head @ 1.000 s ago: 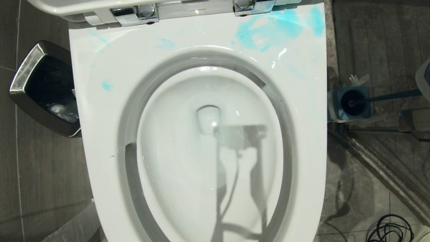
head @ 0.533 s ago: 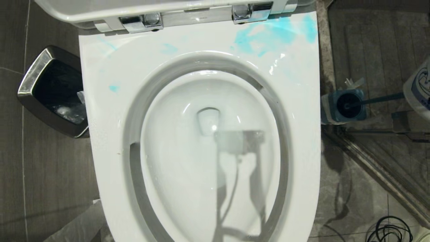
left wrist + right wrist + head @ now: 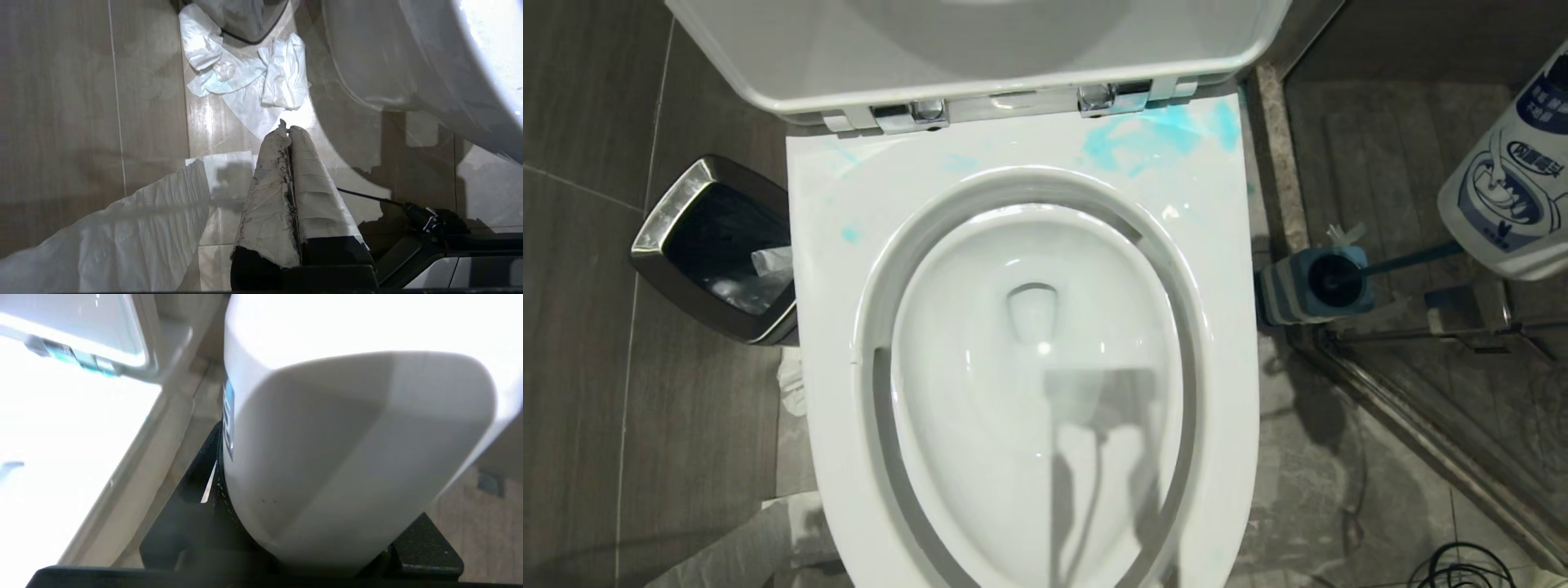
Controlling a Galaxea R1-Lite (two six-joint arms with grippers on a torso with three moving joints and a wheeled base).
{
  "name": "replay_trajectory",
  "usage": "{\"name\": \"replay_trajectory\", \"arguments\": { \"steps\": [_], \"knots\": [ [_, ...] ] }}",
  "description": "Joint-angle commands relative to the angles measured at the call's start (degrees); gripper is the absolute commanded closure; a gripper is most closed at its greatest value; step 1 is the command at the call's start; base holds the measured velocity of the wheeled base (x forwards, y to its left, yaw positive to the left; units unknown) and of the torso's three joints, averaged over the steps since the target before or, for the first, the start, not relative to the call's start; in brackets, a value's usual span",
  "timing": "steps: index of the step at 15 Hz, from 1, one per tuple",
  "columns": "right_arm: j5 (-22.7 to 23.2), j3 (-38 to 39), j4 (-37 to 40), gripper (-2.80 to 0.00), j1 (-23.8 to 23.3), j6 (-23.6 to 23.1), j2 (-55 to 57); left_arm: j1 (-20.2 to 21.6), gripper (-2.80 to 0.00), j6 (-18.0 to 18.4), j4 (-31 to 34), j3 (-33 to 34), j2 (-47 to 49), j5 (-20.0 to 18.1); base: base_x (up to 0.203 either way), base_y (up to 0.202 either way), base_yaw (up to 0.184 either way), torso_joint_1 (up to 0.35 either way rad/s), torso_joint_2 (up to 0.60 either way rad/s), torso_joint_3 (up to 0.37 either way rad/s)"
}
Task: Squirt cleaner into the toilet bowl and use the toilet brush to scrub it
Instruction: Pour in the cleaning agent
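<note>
The white toilet bowl [image 3: 1029, 392] lies open below me with water in it. Blue cleaner smears [image 3: 1152, 135] mark the back of the seat. At the head view's right edge hangs the white cleaner bottle [image 3: 1511, 188] with a blue label, off to the side of the seat. In the right wrist view my right gripper [image 3: 310, 522] is shut on that bottle [image 3: 351, 449], its body filling the space between the black fingers. The toilet brush [image 3: 1327, 282] stands in a blue holder on the floor right of the toilet. My left gripper [image 3: 286, 130] is shut and empty, low beside the toilet base.
A steel bin [image 3: 715, 245] stands left of the toilet. White tissue [image 3: 735, 547] lies on the floor at the front left. The lid [image 3: 980, 49] is raised. A shower threshold rail [image 3: 1421, 441] runs diagonally on the right, with a black cable coil [image 3: 1462, 567] near it.
The head view has pulled back and up, so the toilet looks smaller and more lid shows. The bottle has come much further into view at the right edge.
</note>
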Motion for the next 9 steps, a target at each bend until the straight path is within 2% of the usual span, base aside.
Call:
{"name": "replay_trajectory", "arguments": {
  "steps": [1, 3, 6, 9],
  "knots": [
    [-0.01, -2.24, -0.2, 0.0, 0.08, -0.18, 3.04, 0.01, 0.0, 0.0, -0.06, 0.0, 0.05, 0.1, 0.0, 0.0, 0.0, 0.002, 0.0, 0.202],
    [-0.01, -3.17, -2.44, 0.0, 0.08, -0.44, 4.96, 0.01, 0.0, 0.0, -0.06, 0.0, 0.05, 0.01, 0.0, 0.0, 0.0, -0.004, 0.0, 0.203],
    [-0.16, -4.0, -10.06, 0.0, 0.07, -2.62, 8.31, 0.01, 0.0, 0.0, -0.06, 0.0, 0.05, 0.1, 0.0, 0.0, 0.0, -0.002, 0.0, 0.199],
    [0.15, -5.57, -10.39, 0.0, 2.29, -4.58, 9.65, 0.01, 0.0, -0.09, -0.06, 0.0, 0.05, 0.05, 0.0, 0.0, 0.0, 0.004, 0.0, 0.2]
  ]
}}
